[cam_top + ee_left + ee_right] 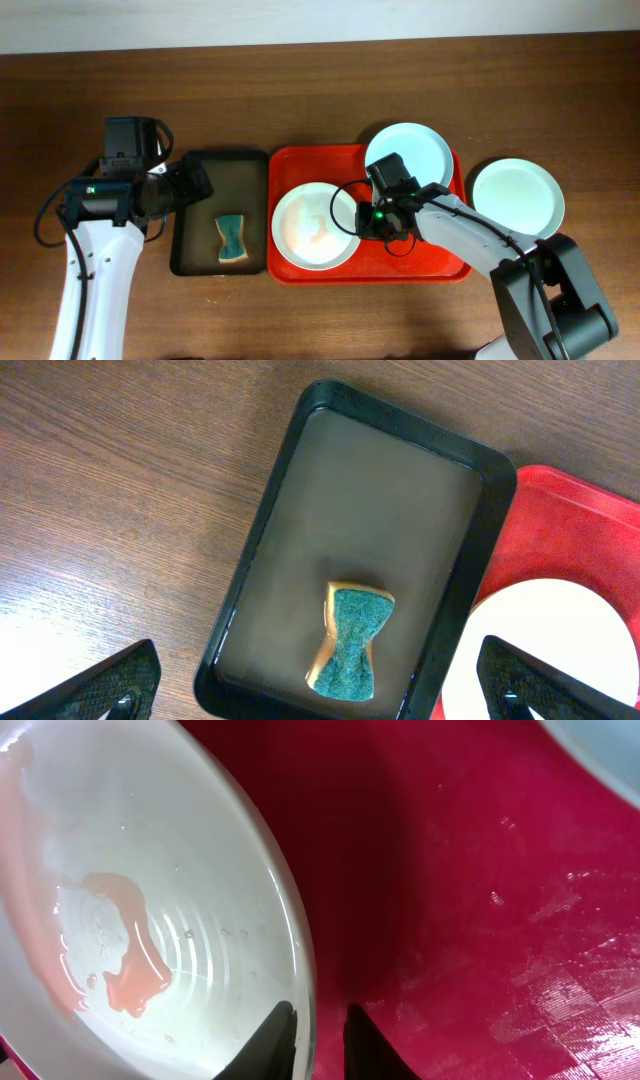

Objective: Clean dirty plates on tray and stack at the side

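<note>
Right wrist | right fingers (272, 1045) narrow astride smeared plate (150, 840) rim | left fingers (112, 685) wide above dark tray (380, 500)

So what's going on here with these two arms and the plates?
The right gripper is down at the rim of the red-smeared plate on the red tray, fingers either side of its edge; whether it grips is unclear. The left gripper hangs open over the dark tray, where a sponge lies. A second plate sits at the red tray's far corner, and a third plate lies on the table beside it.
</note>
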